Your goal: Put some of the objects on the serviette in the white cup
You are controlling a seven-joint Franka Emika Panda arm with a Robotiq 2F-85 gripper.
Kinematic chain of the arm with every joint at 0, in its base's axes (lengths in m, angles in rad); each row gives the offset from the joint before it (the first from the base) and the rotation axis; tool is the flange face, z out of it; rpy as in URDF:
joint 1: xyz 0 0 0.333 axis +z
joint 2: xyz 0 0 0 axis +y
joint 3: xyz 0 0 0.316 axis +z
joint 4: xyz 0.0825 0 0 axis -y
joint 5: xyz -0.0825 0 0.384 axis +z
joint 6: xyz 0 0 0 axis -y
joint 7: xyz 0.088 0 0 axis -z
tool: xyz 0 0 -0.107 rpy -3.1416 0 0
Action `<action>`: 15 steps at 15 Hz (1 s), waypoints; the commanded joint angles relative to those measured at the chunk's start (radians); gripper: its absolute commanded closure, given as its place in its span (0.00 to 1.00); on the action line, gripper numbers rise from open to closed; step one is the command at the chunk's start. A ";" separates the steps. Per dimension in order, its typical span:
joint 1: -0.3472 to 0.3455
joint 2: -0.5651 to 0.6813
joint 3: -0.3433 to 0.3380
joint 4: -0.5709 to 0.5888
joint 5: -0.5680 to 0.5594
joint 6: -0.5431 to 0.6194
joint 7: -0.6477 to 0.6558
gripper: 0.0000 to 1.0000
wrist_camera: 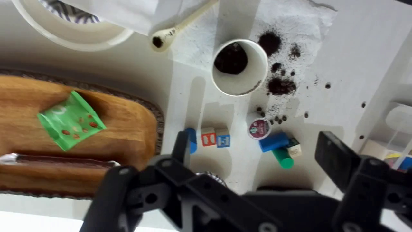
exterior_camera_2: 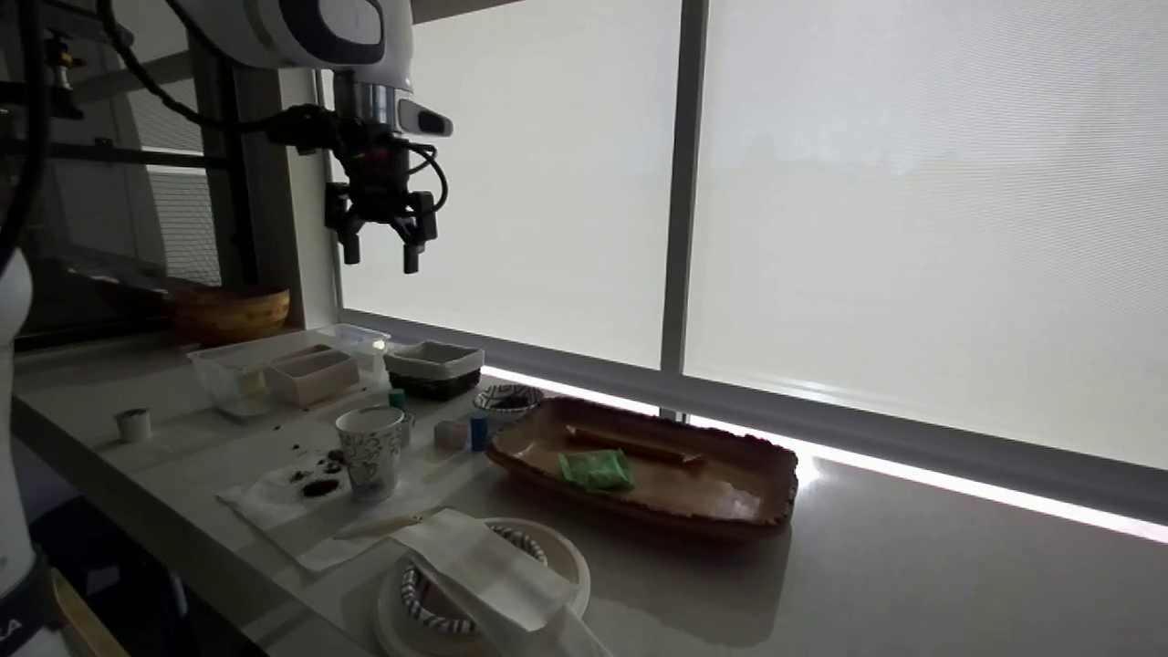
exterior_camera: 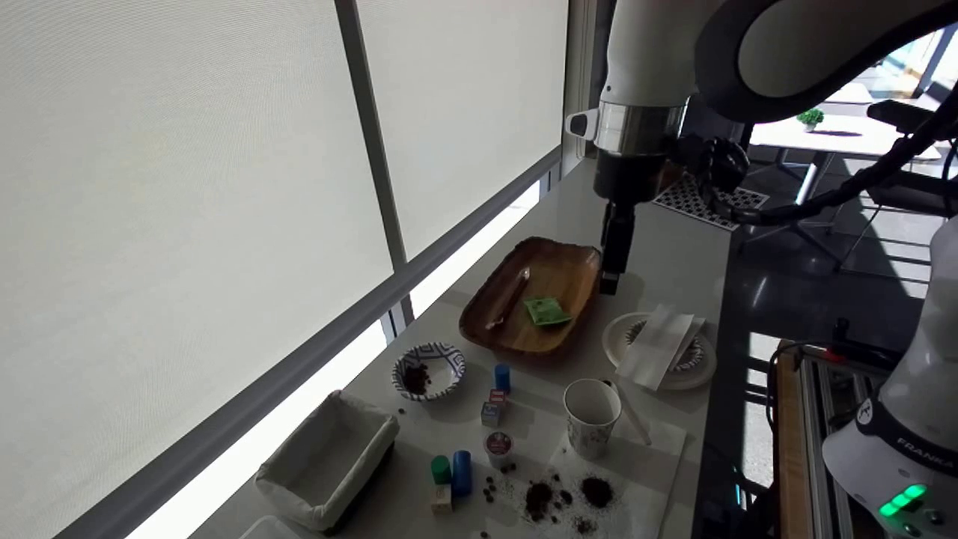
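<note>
While the jaws hang well above the tabletop (wrist_camera: 351, 61), wide apart with nothing between them, dark grounds (wrist_camera: 269, 43) lie in loose patches on the serviette (wrist_camera: 305, 19) beside the cup (wrist_camera: 244, 80), which holds something dark. What look like beans (wrist_camera: 280, 121) are scattered close by; which of them are on the serviette I cannot tell. I judge the grounds very light and crumbly, too loose for a pinch; the beans look hard and apt to skid, best nipped across the middle. For scooping, the spoon (wrist_camera: 184, 24) may serve better, taken by its handle. Grounds and beans both lie well below the jaws; in the wrist view they show beyond them, mostly in line with the gap.
</note>
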 commanded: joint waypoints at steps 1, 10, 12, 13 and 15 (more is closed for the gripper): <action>0.084 0.188 0.037 0.107 0.061 0.064 -0.112 0.00; 0.102 0.296 0.082 0.177 0.052 0.067 -0.201 0.00; 0.102 0.295 0.082 0.180 0.052 0.067 -0.205 0.00; 0.121 0.346 0.081 0.200 0.098 0.079 -0.288 0.00; 0.148 0.424 0.100 0.225 0.164 0.150 -0.400 0.00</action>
